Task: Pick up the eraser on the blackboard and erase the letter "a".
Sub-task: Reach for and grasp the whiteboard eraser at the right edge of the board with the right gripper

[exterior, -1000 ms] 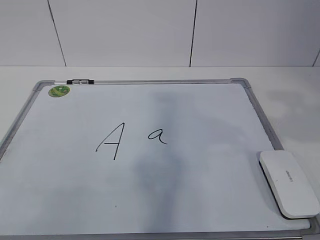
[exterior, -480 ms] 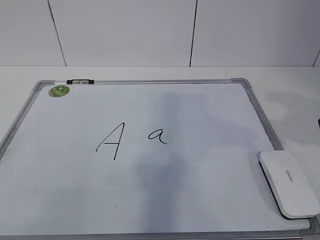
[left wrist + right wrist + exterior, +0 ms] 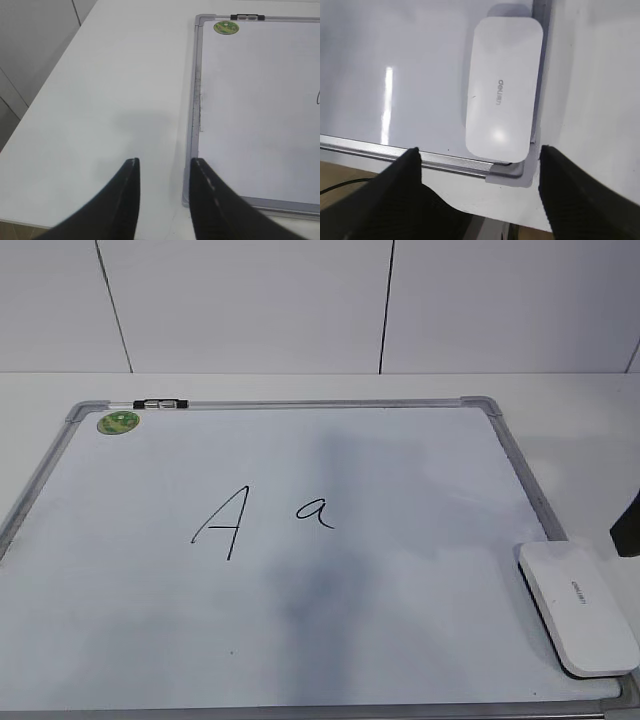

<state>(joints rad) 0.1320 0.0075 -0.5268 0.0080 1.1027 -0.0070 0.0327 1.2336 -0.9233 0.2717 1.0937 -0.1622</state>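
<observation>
The eraser (image 3: 578,607) lies flat in the blackboard (image 3: 515,455)'s near right corner, partly over the frame. The right gripper (image 3: 479,192) hangs above it with its jaws wide apart; nothing is grasped. The left gripper (image 3: 162,197) idles off the blackboard's left edge over the bare surface (image 3: 100,100), jaws slightly apart. The letter "a" (image 3: 315,511) sits near the blackboard's middle, just right of the capital "A" (image 3: 222,522). Risks: the frame may tilt the eraser during the pinch, and a wide wipe could smear the "A".
</observation>
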